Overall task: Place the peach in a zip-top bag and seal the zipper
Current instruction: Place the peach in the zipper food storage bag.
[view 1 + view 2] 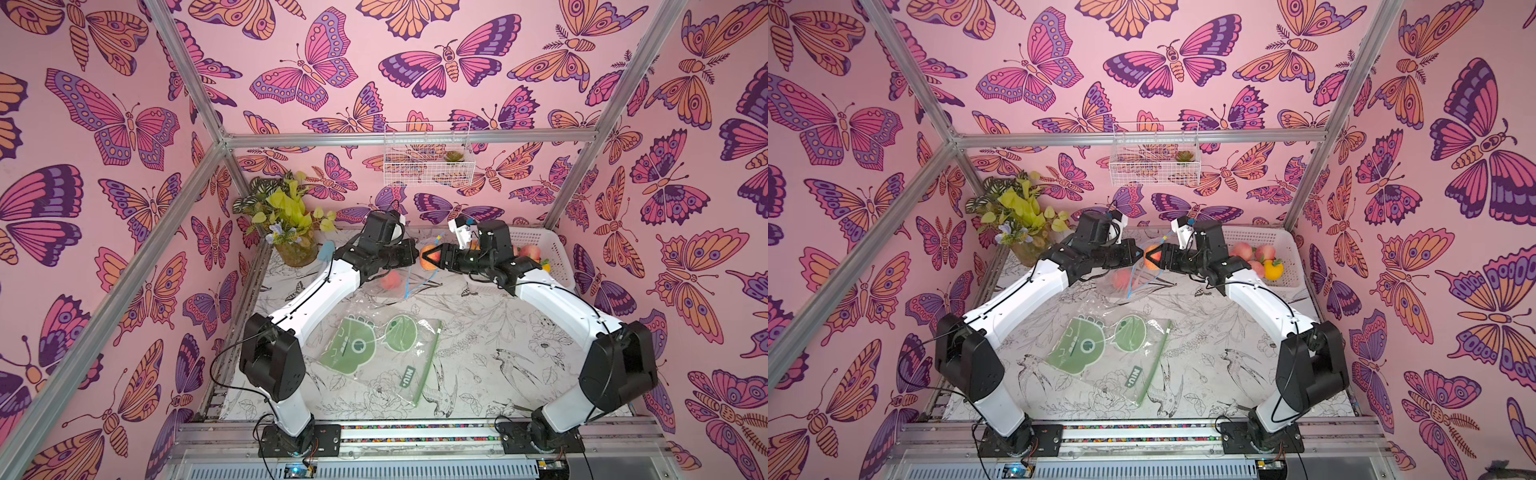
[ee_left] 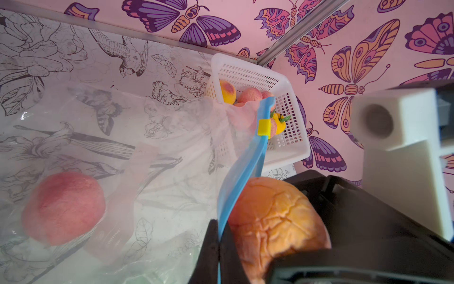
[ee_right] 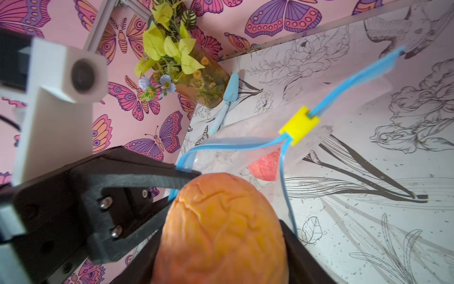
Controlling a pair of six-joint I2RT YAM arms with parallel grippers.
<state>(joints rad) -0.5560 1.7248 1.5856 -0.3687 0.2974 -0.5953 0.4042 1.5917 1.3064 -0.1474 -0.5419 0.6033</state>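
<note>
**Peach held at the mouth of the lifted bag**

Nearest the arm bases, a second bag (image 1: 382, 357) with green print lies flat on the table (image 1: 498, 332), well apart from both grippers. Past it, above the middle of the table, the two grippers meet almost tip to tip. The left gripper (image 1: 411, 255) has its jaws pressed together on the blue zip strip (image 2: 245, 167) of a clear zip-top bag (image 2: 159, 137), holding that edge up while the rest of the bag hangs below. The right gripper (image 1: 434, 254) is clamped on an orange peach (image 3: 221, 233), one jaw on each side of it.

Both top views show the two tips only small, with the fruit between them; the wrist views give the detail. The right wrist view shows the strip splitting in two at a yellow slider (image 3: 299, 125). One branch runs to the left gripper's jaws and the other passes along the peach's other side, so the peach sits at the open mouth. The left wrist view shows the strip lying against the peach. It also shows a pink peach (image 2: 63, 209) already low inside the bag, of which the right wrist view catches only a slice.

Farther back on the right, a white basket (image 1: 1287, 249) holds more fruit. At the back left stands a vase of leaves (image 1: 291, 232), with a blue trowel (image 3: 227, 98) just beside it, clearest from the right wrist. A wire rack (image 1: 428, 153) on the back wall appears only in the top views.
</note>
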